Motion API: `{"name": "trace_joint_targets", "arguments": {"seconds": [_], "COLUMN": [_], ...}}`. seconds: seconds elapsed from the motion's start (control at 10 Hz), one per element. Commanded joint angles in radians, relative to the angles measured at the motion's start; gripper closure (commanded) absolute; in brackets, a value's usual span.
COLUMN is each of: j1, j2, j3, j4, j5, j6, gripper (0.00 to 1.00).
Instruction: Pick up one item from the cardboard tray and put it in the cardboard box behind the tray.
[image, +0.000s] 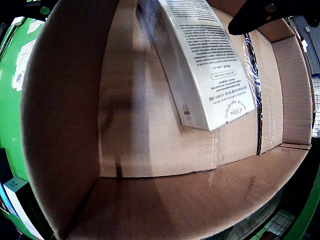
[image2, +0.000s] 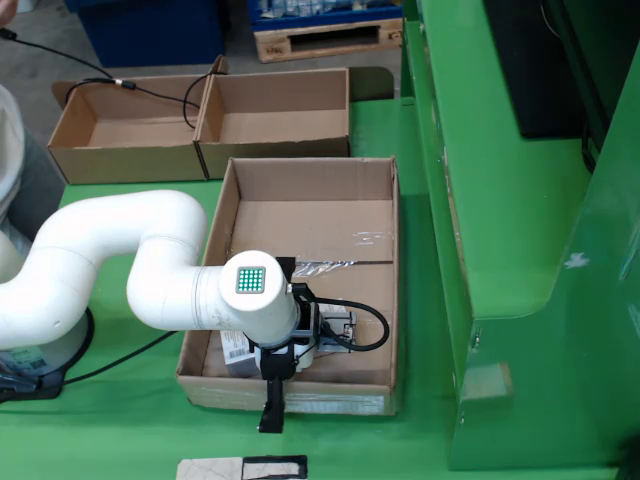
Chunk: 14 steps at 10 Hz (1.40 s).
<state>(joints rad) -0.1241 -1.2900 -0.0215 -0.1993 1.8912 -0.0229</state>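
In the view that rides on the gripper (image: 272, 15) you see a dark piece of it at each top corner, with its jaws wide apart. Just beside the right-hand piece, a long white carton (image: 202, 65) with lines of small black print reaches in from the top edge and slants down toward the right. Its lower end lies on the brown floor of the cardboard box (image: 65, 125) around it. The gripper does not have hold of the carton. A strip of clear tape (image: 257, 100) runs across the floor of the box just beside the carton's lower end.

In the still view you find the white arm (image2: 110, 250) reaching in from the left, with its wrist over the near end of the big open box (image2: 385, 250) on the green table (image2: 430, 300). A green square light (image2: 250, 281) shows on the wrist joint. The gripper itself shows below the wrist here. A black cable (image2: 370, 335) loops out to the right of the wrist. Two smaller open boxes (image2: 275, 115) stand side by side behind the big one, touching each other
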Motion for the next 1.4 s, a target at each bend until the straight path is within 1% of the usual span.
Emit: {"name": "trace_joint_targets", "arguments": {"seconds": [0.0, 0.5, 0.7, 0.8, 0.9, 1.0, 1.1, 1.3], "j1": [0.006, 0.006, 0.001, -0.001, -0.001, 0.005, 0.005, 0.005], "j2": [0.033, 0.033, 0.091, 0.152, 0.206, 0.264, 0.299, 0.299], "j3": [0.021, 0.021, 0.021, 0.021, 0.021, 0.021, 0.021, 0.021], "j4": [0.01, 0.01, -0.056, -0.147, -0.207, -0.247, -0.272, -0.272], "j5": [0.012, 0.012, 0.03, 0.04, 0.045, 0.047, 0.054, 0.054], "j6": [-0.003, -0.003, -0.031, -0.054, -0.072, -0.07, -0.075, -0.075], "gripper": [0.0, 0.0, 0.0, 0.0, 0.0, 0.0, 0.0, 0.0]}}
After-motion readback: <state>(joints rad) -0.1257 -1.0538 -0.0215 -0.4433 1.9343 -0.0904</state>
